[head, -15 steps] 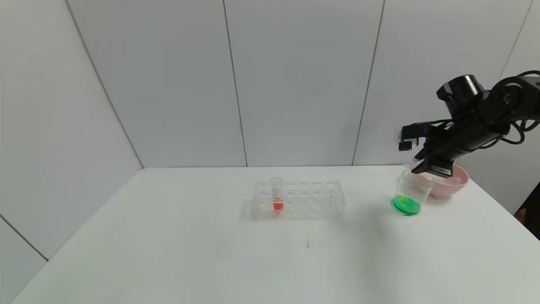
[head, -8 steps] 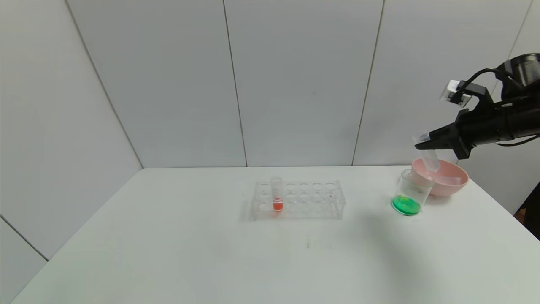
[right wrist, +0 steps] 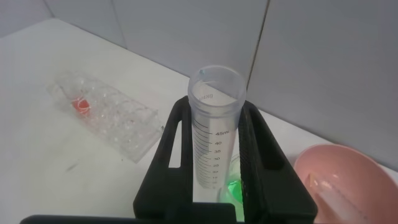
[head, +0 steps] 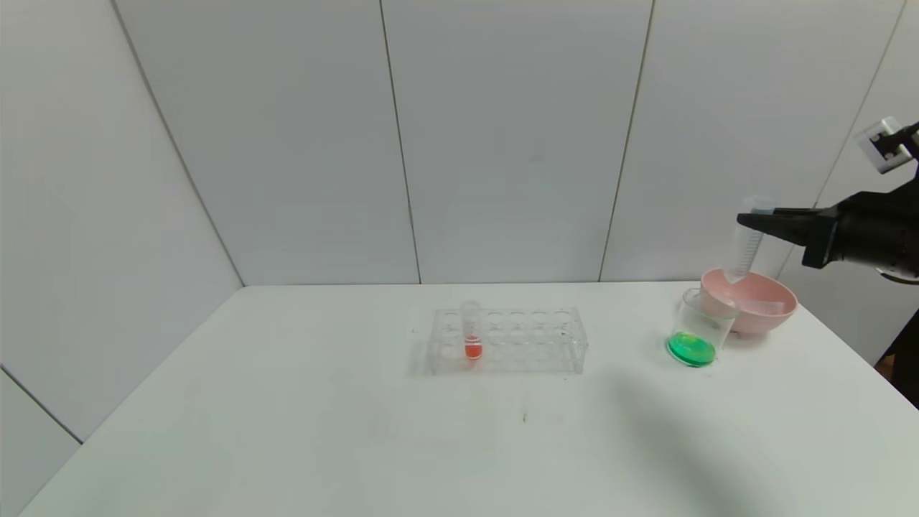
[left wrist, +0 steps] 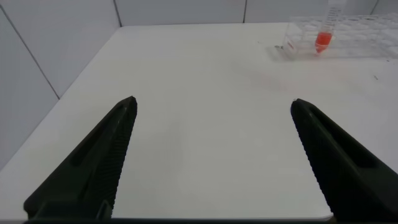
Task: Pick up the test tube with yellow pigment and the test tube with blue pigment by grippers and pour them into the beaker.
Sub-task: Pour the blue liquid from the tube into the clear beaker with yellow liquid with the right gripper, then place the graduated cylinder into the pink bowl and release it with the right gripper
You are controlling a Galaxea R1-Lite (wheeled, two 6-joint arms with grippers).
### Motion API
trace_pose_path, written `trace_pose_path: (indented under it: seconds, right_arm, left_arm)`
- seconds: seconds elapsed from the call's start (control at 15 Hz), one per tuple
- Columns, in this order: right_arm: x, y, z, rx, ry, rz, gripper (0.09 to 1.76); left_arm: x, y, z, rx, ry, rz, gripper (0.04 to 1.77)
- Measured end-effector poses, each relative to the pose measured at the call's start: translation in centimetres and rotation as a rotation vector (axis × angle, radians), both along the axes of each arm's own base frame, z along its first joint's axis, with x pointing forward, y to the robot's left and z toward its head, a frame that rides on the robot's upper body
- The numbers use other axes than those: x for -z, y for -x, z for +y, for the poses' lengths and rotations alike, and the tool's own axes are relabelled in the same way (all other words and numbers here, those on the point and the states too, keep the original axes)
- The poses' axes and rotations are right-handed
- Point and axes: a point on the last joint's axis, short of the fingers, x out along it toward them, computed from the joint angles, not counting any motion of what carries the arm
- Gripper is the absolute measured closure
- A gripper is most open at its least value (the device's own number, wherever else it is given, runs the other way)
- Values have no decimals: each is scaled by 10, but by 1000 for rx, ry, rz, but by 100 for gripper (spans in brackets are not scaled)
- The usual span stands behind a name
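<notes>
We see our right gripper (head: 750, 217) closed on a clear graduated test tube (head: 743, 244), held almost upright above the table (head: 359, 431), at about 2 o'clock from the tube rack (head: 508, 340). The fingers clamp the tube near its upper part, just below the open mouth. The tube looks empty to us; no pigment shows inside it, so we cannot tell whether it was the yellow or the blue one.

The beaker (head: 698, 329) stands at about 7 o'clock from the held tube, touching or just beside the pink bowl (head: 761, 301), and it holds green liquid at the bottom. We judge that both pigments are already poured and mixed.

In the rack only the red-liquid tube (head: 471, 332) stands. A second clear tube (right wrist: 345, 199) seems to lie inside the pink bowl.

Our left gripper (left wrist: 211, 155) is parked low over the table with the fingers wide apart, holding nothing.

The empty tube should be very light, stiff and smooth, so it can slip or turn between hard fingers; a hold near the upper third, like now, seems good. The beaker is light too and easy to knock over.

On the tube we can read "45ml" and, below it, the marks 40, 35, 30; the smaller print near the rim is not readable.
</notes>
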Motion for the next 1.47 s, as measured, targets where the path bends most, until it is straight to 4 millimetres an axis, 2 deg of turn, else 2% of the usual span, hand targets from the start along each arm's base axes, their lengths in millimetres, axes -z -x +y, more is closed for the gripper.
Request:
trace_pose_path:
  seconds: [0.27, 0.4, 0.53, 0.73, 1.07, 1.27, 1.47]
  right_arm:
    - [28, 40, -23, 111, -41, -29, 136]
    - [36, 46, -35, 137, -47, -19, 136]
    - [41, 42, -47, 163, -45, -32, 136]
    - [52, 18, -69, 203, -35, -67, 136]
    - [74, -59, -110, 287, -24, -94, 136]
    - [92, -96, -122, 324, -38, -32, 136]
    - [109, -120, -128, 349, -39, -8, 136]
  left_arm:
    - [0, 0, 0, -1, 0, 0, 5]
    - [0, 0, 0, 0, 0, 0, 5]
    - [0, 0, 0, 0, 0, 0, 5]
    - [0, 0, 0, 0, 0, 0, 5]
    - [0, 0, 0, 0, 0, 0, 5]
    - [0, 0, 0, 0, 0, 0, 5]
    - [0, 0, 0, 0, 0, 0, 5]
